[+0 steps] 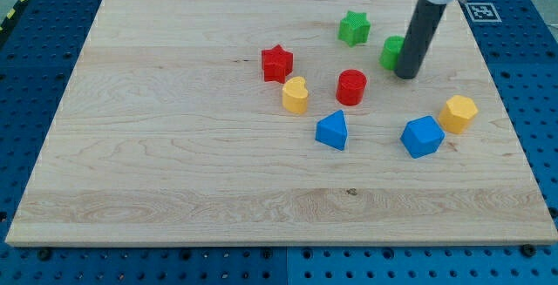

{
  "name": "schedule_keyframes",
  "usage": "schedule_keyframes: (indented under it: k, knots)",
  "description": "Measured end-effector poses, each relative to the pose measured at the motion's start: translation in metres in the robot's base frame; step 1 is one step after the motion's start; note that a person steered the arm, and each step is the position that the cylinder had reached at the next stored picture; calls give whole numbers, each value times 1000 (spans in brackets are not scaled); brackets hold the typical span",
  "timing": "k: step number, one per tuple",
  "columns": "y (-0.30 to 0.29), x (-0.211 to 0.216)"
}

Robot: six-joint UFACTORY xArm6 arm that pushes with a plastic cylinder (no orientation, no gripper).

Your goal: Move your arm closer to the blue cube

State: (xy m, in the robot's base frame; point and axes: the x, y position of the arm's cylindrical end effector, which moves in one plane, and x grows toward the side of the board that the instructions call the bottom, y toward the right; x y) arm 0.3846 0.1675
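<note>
Rod meets board: my tip (405, 75) rests on the wooden board (174, 145) in its upper right part, touching or just beside a green block (391, 51) whose shape the rod partly hides. No fingers exist on this arm, only the straight dark rod, so nothing is spread, pressed together or pinching.

Blue cube (422, 137) sits at roughly 5 o'clock from my tip, near but apart from it, with a yellow block (459, 113) just beside it at its 2 o'clock. Red cylinder (351, 87) stands at 9 o'clock from my tip. Green star (354, 28) lies at about 11 o'clock from the tip. Farther toward the view's left, a red star (277, 63) and a yellow block with a rounded top (296, 95) sit close together, and a blue wedge-shaped block (332, 131) lies at 7 o'clock from the red cylinder.
</note>
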Motion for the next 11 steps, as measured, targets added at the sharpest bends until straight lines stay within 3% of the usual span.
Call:
schedule_keyframes:
  k: [2, 3, 5, 6, 7, 8, 10, 11]
  knots:
    - [-4, -29]
    - [33, -13]
    - [50, 38]
    - [78, 44]
    - [157, 45]
    - [178, 55]
    - [134, 138]
    - [80, 131]
